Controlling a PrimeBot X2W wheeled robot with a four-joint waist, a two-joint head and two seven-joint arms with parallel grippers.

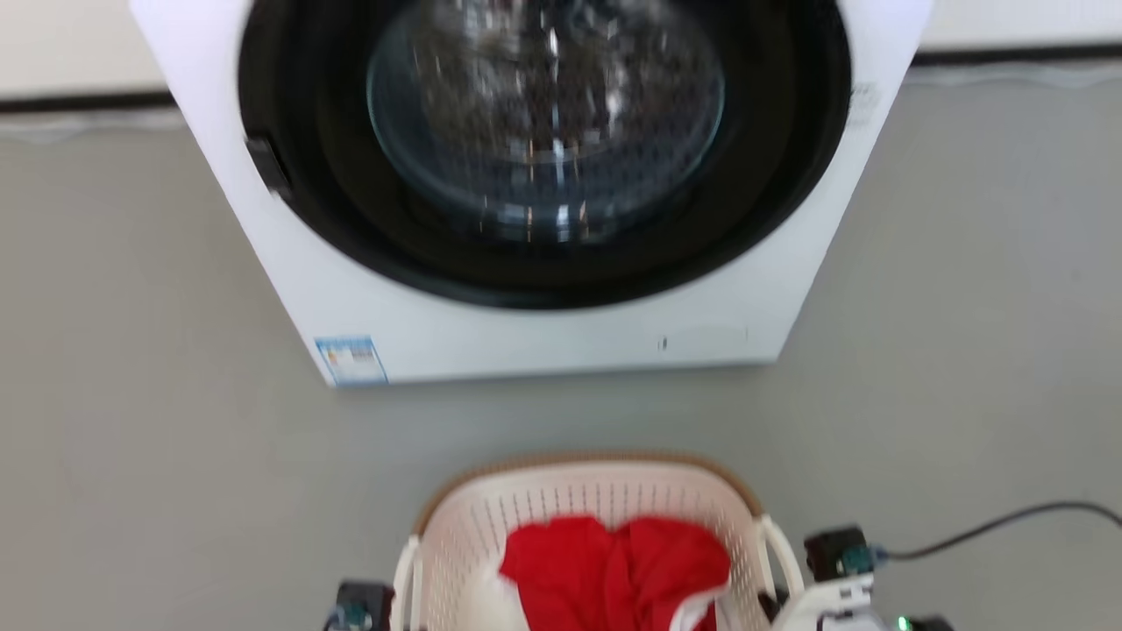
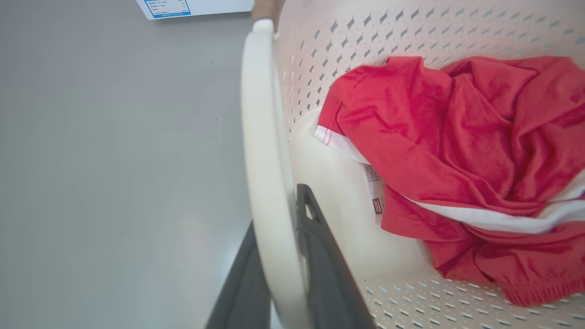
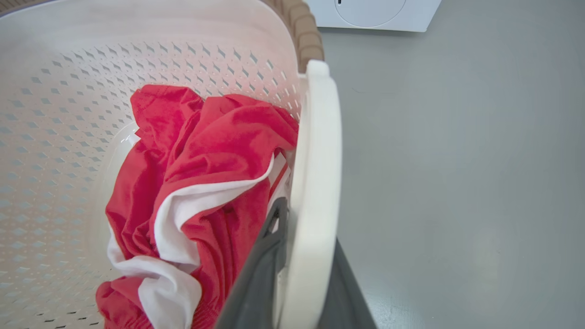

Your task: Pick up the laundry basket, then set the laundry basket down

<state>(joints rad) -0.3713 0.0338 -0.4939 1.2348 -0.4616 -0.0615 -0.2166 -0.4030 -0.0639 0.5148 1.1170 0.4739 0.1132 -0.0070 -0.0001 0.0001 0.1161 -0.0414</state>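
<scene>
Before the washing machine (image 1: 526, 342), the left gripper (image 2: 278, 208) and right gripper (image 3: 308, 224) are clamping opposite loop handles (image 2: 267, 137), the laundry basket (image 1: 578, 499) between them.

One laundry basket (image 1: 578, 504) is showing between two hands, the left hand (image 2: 279, 214) and the right hand (image 3: 308, 224). Two white loop handles are rising from its sides. One handle (image 2: 265, 137) is passing between the left hand's two dark fingers (image 2: 320, 265), and the other handle (image 3: 320, 151) between the right hand's two. One crumpled heap of red cloth (image 1: 614, 565) with white trim is lying just inward of both hands; I cannot tell whether it is one garment or several. One washing machine (image 1: 561, 337) is standing well beyond the fingertips, carrying one round door (image 1: 543, 123) and one blue-edged sticker (image 1: 351, 359). One dark cable (image 1: 1008, 521) is trailing outward past the right hand.
</scene>
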